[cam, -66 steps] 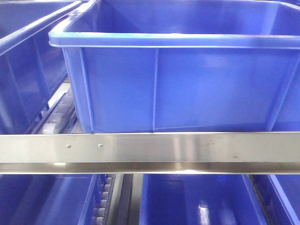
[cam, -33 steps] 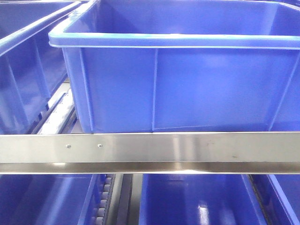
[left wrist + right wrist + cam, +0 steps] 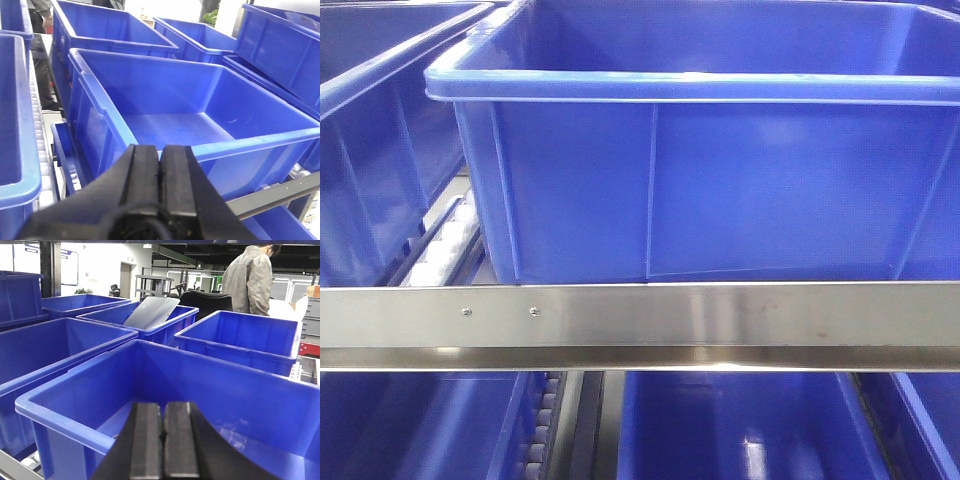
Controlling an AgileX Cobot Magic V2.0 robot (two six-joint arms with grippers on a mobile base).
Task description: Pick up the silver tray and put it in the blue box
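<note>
Left gripper pads pressed together, empty, above blue box | right gripper likewise closed on nothing | silver tray leaned tilted in a far crate, well apart | I judged the grab not begun.

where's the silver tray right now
In the right wrist view the flat silver metal tray leans tilted inside a far blue plastic crate, upper centre, behind the big near crate; neither claw holds it.

blue box open-topped, interior free | neighbouring crates flank it (close)
</note>
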